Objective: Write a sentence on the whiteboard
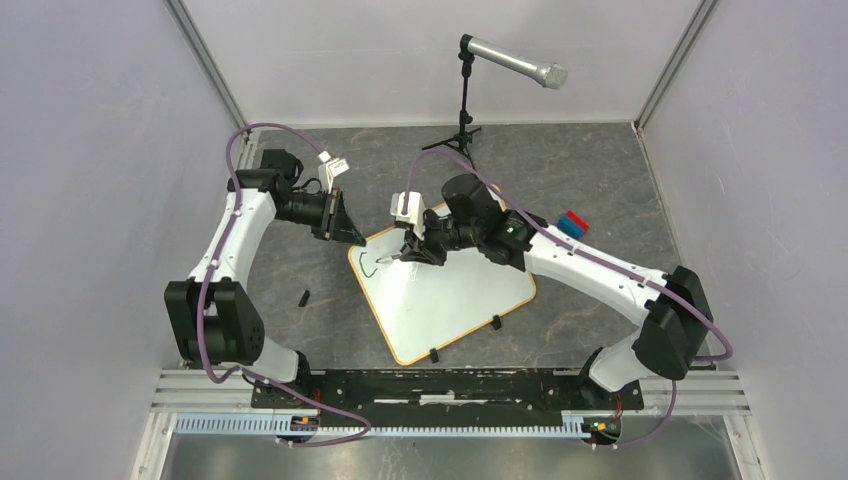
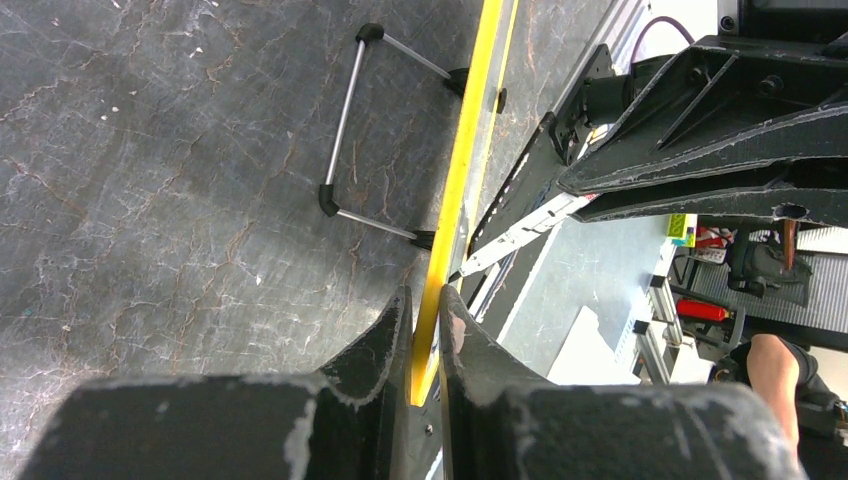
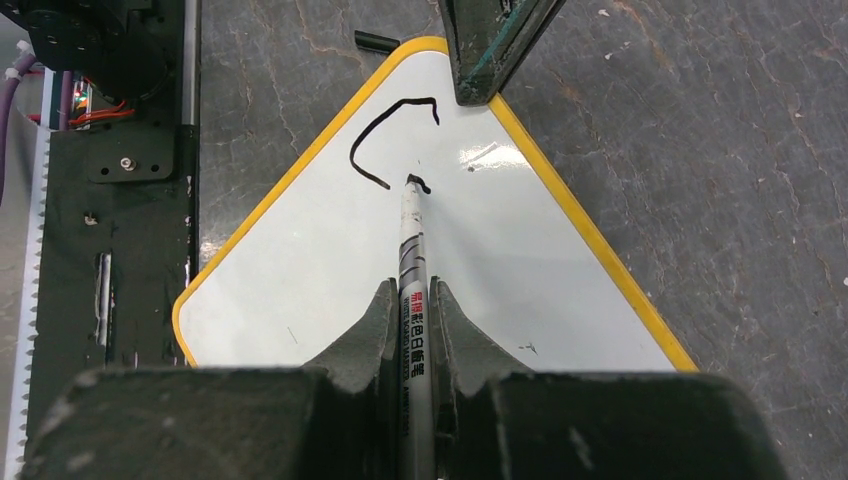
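Top view: whiteboard [image 1: 455, 300] stands tilted up on the grey table [image 1: 600, 170], turned diagonal, between both arms. Left gripper [image 1: 350, 235] sits at its far-left corner, likely to pin the board so it does not slide under pen pressure. Right gripper [image 1: 408, 250] hangs over the same corner with the marker [image 1: 395, 258] tip down near the rim, so writing starts at the board's top-left. A black cap [image 1: 303, 298] lies on the table left of the board, clear of the work

Left wrist view: left gripper [image 2: 425, 300] has its jaws narrow, pinching the whiteboard [image 2: 458, 190] by its yellow-orange rim, seen edge-on; judged a brace, not a lift

Right wrist view: right gripper [image 3: 412, 295] is closed narrow on the marker [image 3: 410, 240] barrel, which runs out along the fingers for a steady point. The tip touches the whiteboard [image 3: 300, 260] just beside a finished "C", the only part of the sentence [image 3: 375, 140] so far. A small second stroke sits at the tip. Task judged barely begun
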Controlling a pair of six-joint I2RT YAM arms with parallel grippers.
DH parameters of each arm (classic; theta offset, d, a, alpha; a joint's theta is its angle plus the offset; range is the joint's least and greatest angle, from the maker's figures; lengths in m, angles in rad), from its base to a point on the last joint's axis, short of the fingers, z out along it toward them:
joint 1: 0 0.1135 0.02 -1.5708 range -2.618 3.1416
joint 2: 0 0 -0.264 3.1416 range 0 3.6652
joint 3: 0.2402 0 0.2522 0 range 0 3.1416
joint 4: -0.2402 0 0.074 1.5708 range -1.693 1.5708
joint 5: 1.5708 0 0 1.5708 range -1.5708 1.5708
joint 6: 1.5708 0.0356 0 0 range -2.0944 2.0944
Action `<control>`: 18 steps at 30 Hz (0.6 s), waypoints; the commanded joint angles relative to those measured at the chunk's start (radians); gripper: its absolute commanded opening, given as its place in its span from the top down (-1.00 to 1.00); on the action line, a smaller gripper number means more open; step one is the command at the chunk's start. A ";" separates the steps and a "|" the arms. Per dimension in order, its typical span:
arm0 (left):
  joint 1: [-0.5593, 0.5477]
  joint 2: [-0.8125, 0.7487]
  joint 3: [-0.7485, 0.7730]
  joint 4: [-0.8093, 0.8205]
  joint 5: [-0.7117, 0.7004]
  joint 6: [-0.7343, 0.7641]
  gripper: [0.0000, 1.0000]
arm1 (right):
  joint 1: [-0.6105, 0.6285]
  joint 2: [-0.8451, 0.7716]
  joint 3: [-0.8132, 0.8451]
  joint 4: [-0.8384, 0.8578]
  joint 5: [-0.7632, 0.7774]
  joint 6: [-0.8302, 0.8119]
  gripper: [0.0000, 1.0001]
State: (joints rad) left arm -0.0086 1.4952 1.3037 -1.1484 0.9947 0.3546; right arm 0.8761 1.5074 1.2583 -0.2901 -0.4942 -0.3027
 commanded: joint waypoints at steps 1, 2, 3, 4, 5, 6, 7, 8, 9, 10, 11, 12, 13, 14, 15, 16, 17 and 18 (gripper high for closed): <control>-0.005 -0.018 0.016 0.006 -0.047 0.031 0.95 | 0.010 0.000 0.002 0.018 -0.006 -0.004 1.00; -0.005 -0.019 0.016 0.005 -0.047 0.032 0.95 | 0.012 -0.004 -0.004 0.016 -0.008 -0.004 1.00; -0.005 -0.018 0.016 0.006 -0.047 0.032 0.95 | 0.013 -0.006 -0.009 0.016 -0.007 -0.006 1.00; -0.005 -0.019 0.016 0.006 -0.047 0.031 0.95 | 0.015 -0.008 -0.012 0.012 -0.008 -0.008 1.00; -0.005 -0.019 0.016 0.005 -0.048 0.031 0.95 | 0.016 -0.011 -0.015 0.011 -0.008 -0.010 1.00; -0.005 -0.018 0.016 0.005 -0.048 0.032 0.95 | 0.017 -0.014 -0.021 0.008 -0.008 -0.012 1.00; -0.005 -0.019 0.016 0.005 -0.048 0.031 0.95 | 0.018 -0.017 -0.024 0.008 -0.007 -0.014 1.00; -0.005 -0.020 0.016 0.006 -0.047 0.032 0.95 | 0.017 -0.020 -0.029 0.004 -0.006 -0.016 1.00; -0.005 -0.020 0.016 0.006 -0.048 0.031 0.95 | 0.017 -0.021 -0.031 0.001 -0.004 -0.019 1.00; -0.005 -0.020 0.016 0.006 -0.048 0.031 0.95 | 0.017 -0.025 -0.034 0.000 -0.004 -0.021 1.00; -0.005 -0.020 0.016 0.006 -0.047 0.030 0.95 | 0.017 -0.029 -0.037 -0.002 -0.003 -0.021 1.00; -0.005 -0.021 0.016 0.005 -0.048 0.029 0.95 | 0.017 -0.031 -0.039 -0.001 -0.002 -0.021 1.00; -0.005 -0.022 0.016 0.005 -0.048 0.029 0.95 | 0.016 -0.034 -0.040 -0.002 0.000 -0.020 1.00; -0.005 -0.023 0.016 0.006 -0.048 0.030 0.95 | 0.018 -0.037 -0.042 -0.003 0.000 -0.021 1.00; -0.006 -0.025 0.015 0.005 -0.049 0.029 0.95 | 0.017 -0.039 -0.043 -0.003 0.001 -0.021 1.00; -0.005 -0.025 0.014 0.005 -0.050 0.029 0.95 | 0.016 -0.040 -0.044 -0.006 0.004 -0.021 1.00; -0.006 -0.027 0.015 0.006 -0.050 0.029 0.95 | 0.016 -0.042 -0.046 -0.007 0.010 -0.022 1.00; -0.005 -0.028 0.013 0.006 -0.050 0.028 0.95 | 0.016 -0.045 -0.048 -0.008 0.019 -0.025 1.00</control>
State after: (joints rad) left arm -0.0090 1.4948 1.3037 -1.1492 0.9951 0.3546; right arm 0.8925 1.4952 1.2240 -0.2962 -0.5037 -0.3115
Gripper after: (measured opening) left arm 0.177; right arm 0.148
